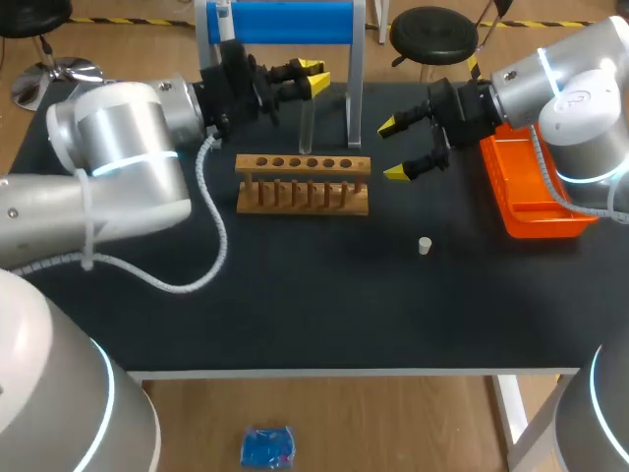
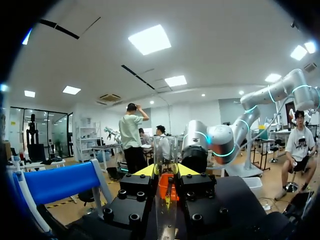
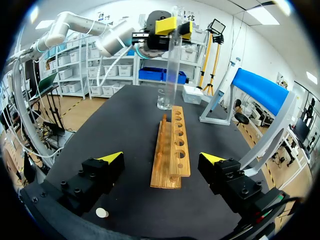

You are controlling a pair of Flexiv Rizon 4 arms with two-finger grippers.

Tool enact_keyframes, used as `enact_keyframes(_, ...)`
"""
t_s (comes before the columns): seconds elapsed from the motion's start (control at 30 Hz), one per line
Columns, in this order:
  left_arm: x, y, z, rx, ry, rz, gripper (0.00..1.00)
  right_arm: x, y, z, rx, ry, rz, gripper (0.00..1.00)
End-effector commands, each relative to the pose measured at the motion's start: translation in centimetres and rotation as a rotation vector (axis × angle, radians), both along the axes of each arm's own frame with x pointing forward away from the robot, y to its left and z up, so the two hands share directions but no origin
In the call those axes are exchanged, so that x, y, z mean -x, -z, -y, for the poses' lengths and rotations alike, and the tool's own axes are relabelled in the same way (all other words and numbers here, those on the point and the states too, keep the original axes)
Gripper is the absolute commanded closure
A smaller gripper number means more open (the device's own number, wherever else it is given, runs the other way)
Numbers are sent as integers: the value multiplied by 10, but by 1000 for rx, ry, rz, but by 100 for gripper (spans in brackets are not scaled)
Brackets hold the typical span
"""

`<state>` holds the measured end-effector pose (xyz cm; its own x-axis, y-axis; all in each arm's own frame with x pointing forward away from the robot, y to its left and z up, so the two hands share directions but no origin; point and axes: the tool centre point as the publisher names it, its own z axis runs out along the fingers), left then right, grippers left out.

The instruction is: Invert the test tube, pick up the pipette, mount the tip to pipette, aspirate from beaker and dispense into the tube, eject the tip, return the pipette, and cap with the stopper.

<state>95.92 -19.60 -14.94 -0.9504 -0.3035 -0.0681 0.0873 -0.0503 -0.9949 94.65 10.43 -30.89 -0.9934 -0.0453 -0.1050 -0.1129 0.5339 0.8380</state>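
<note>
My left gripper (image 1: 313,81) is shut on a clear test tube (image 1: 307,123), which hangs upright above the table just behind the wooden tube rack (image 1: 303,182). In the left wrist view the tube (image 2: 166,160) stands between the yellow tips of the left gripper (image 2: 166,172). My right gripper (image 1: 398,147) stands wide open and empty to the right of the rack. Seen from the right wrist, the right gripper (image 3: 162,158) faces the rack (image 3: 172,145), with the tube (image 3: 175,65) and the left gripper (image 3: 172,25) beyond it. A small glass beaker (image 3: 164,100) sits past the rack's far end. A pale stopper (image 1: 425,245) lies on the table.
An orange tray (image 1: 536,202) rests at the table's right edge under my right arm. A blue stand on metal legs (image 1: 285,25) rises at the back. The left arm's white cable (image 1: 211,226) loops over the table's left part.
</note>
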Motion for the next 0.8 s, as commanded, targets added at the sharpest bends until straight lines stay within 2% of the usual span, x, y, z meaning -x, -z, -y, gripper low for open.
enact_keyframes(0.03,-11,1,-4,-3,84,12,100,0,-2,1,4,-1,-2,0)
enact_keyframes(0.5,-33,17,6,28,96,22,100,0,-2,1,4,-1,-2,0)
enact_keyframes(0.8,-33,26,6,79,88,-20,100,0,-2,1,4,-1,-2,0)
